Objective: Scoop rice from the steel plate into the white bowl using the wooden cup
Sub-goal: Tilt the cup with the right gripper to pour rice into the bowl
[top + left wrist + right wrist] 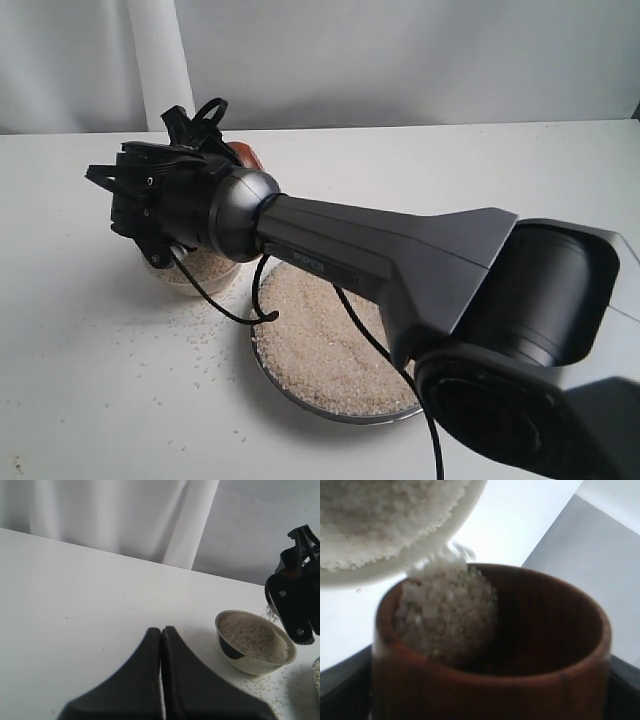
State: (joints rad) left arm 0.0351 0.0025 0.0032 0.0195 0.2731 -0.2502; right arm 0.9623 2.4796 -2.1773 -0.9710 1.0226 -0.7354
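I count: steel plate (340, 416), one, near right. White bowl (252, 667), one, left of plate. Wooden cup (520, 690), one. Rice (330, 345), three masses: one on plate, one in bowl, one in cup. Loose grains on table (80, 380): too many for me to count. Table, one. Grippers, two: my left gripper (161, 640), my right gripper (150, 195). Black cable (215, 300), one.

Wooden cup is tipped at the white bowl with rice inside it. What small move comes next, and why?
Probably tilt the wooden cup a little further, keeping its lip over the white bowl. A clump of rice sits at the lip, spilling toward the bowl, so the cup is not yet empty. Stray grains lie on the table beside the bowl.
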